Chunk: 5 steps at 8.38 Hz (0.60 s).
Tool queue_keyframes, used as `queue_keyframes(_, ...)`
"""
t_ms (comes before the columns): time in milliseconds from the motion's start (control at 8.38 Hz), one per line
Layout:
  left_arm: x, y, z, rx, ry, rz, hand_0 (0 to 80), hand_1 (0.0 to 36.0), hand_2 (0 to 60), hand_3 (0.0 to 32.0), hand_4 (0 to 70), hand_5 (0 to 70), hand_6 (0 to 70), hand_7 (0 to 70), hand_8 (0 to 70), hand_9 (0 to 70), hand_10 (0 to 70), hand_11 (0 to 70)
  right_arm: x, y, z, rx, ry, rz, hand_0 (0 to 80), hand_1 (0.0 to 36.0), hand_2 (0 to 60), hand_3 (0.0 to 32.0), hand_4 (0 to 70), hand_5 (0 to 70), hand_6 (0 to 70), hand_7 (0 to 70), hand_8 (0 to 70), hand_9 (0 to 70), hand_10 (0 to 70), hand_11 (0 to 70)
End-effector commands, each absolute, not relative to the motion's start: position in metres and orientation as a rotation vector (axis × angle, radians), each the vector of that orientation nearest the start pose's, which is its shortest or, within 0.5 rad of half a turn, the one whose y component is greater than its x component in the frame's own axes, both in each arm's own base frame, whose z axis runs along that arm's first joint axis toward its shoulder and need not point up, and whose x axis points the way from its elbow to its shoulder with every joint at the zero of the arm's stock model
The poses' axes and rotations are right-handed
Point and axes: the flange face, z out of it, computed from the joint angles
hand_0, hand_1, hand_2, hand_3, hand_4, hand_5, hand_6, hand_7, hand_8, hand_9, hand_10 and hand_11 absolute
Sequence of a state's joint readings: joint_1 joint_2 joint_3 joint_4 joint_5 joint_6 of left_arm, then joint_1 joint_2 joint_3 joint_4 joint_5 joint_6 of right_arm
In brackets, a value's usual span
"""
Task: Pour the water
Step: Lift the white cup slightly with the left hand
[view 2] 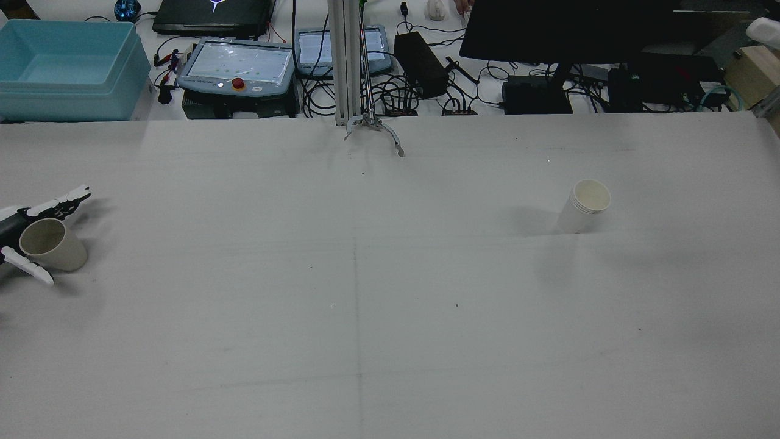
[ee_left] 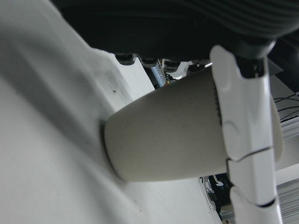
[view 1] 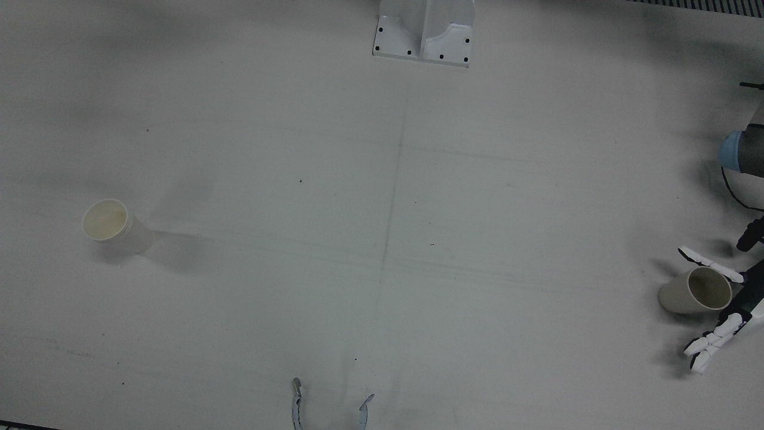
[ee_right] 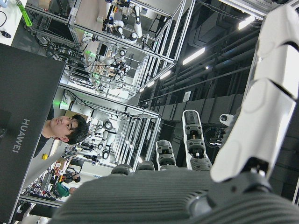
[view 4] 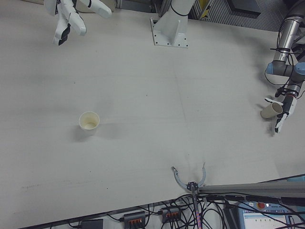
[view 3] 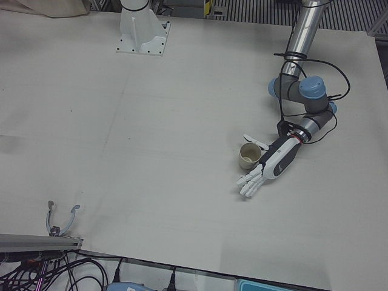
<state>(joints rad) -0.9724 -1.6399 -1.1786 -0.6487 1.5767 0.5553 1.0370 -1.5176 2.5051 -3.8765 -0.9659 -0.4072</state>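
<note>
A paper cup (view 1: 695, 291) stands on the white table at the robot's far left, also seen as the cup (view 2: 52, 245), (view 3: 248, 156), (ee_left: 168, 135). My left hand (view 1: 740, 301) is open around it, thumb on one side, straight fingers (view 1: 713, 340) on the other; whether they touch it I cannot tell. In the left-front view the left hand (view 3: 273, 162) lies low beside the cup. A second paper cup (view 1: 113, 226), (view 2: 584, 207), (view 4: 89, 123) stands alone on the robot's right half. My right hand (view 4: 69, 19) hangs raised and open, far from that cup.
An arm pedestal (view 1: 425, 30) is bolted at the table's back middle. A small metal claw (view 1: 331, 409) sits at the operators' edge. Beyond that edge are a blue bin (view 2: 67, 67), a pendant (view 2: 234, 67), cables and monitors.
</note>
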Motion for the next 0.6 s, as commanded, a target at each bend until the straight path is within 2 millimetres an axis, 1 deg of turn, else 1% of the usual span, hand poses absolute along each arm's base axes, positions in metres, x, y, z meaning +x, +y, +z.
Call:
queue_keyframes(0,0.1997,-0.5109,0.7652,-0.078,2.139,-1.266,56.6,18.3,0.0,0.0,11.9,7.1,0.2,4.3,0.7,0.0,0.0,1.5,-0.0123,-0.3942,0.3389,-0.441,2.484,-2.057,46.9,13.9,12.0,0.0,10.0,19.1,6.3,13.3,0.2,1.2,0.0,0.0)
queue_keyframes(119,0.1995,-0.5109,0.7653,-0.075,2.138,-1.268,57.2,18.5,0.0,0.0,12.9,7.5,0.5,4.6,0.8,0.0,0.0,1.3,-0.0124,-0.3942,0.3389,-0.441,2.486,-2.058,47.0,13.8,11.8,0.0,10.0,19.0,6.1,12.9,0.2,1.1,0.0,0.0)
queue_keyframes(239,0.1989,-0.5100,0.7669,-0.077,2.135,-1.271,56.9,18.0,0.0,0.0,13.8,7.8,0.7,4.8,1.0,0.0,0.0,1.3,-0.0124,-0.3942,0.3389,-0.441,2.486,-2.058,46.8,13.7,11.8,0.0,10.0,19.0,6.1,12.8,0.2,1.1,0.0,0.0)
queue_keyframes(358,0.1987,-0.5098,0.7675,-0.080,2.135,-1.273,56.2,17.6,0.0,0.0,15.6,8.6,1.0,5.0,1.2,0.0,0.0,1.5,-0.0124,-0.3942,0.3389,-0.441,2.486,-2.058,46.9,13.7,11.8,0.0,9.8,19.0,6.1,12.7,0.2,1.1,0.0,0.0)
queue_keyframes(478,0.1987,-0.5097,0.7677,-0.080,2.134,-1.274,55.3,17.2,0.0,0.0,19.0,10.1,1.3,5.1,1.3,0.0,0.0,1.5,-0.0124,-0.3942,0.3389,-0.441,2.486,-2.058,47.0,13.7,11.8,0.0,9.8,18.8,6.0,12.4,0.2,1.0,0.0,0.0)
